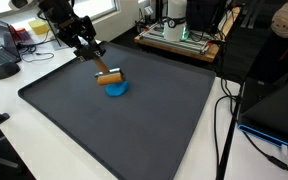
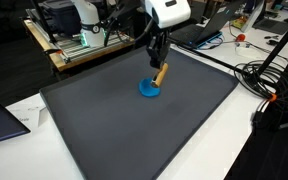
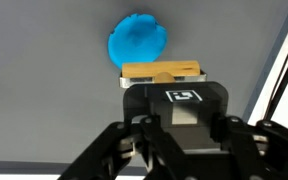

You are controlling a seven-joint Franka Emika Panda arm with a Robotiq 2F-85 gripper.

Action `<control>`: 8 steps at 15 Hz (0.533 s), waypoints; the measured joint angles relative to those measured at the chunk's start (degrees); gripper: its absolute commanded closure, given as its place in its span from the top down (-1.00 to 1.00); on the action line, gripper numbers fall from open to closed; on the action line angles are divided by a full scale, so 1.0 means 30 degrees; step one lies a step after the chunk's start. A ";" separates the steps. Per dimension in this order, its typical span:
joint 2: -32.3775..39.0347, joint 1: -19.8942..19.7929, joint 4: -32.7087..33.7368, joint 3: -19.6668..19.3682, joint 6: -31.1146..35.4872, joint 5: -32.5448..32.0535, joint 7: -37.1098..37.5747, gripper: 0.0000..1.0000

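I have the gripper (image 1: pixel 101 68) clamped on the wooden roller (image 1: pixel 109 77), held tilted just over the blue disc (image 1: pixel 116 89). In wrist view, the disc sits at eleven o'clock of the roller. Pickup looks done, but the roller isn't yet released onto the mat (image 1: pixel 134 130).

Daylight is coming through a window (image 1: pixel 96 8) as a dark gray mat (image 1: pixel 134 130) is covering a white table (image 1: pixel 34 145). Black cables (image 1: pixel 222 130) are trailing past a wooden equipment bench (image 2: pixel 56 58).
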 measured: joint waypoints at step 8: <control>-0.1807 -0.1356 -0.4501 -0.0868 0.3021 0.3774 -0.1227 -0.55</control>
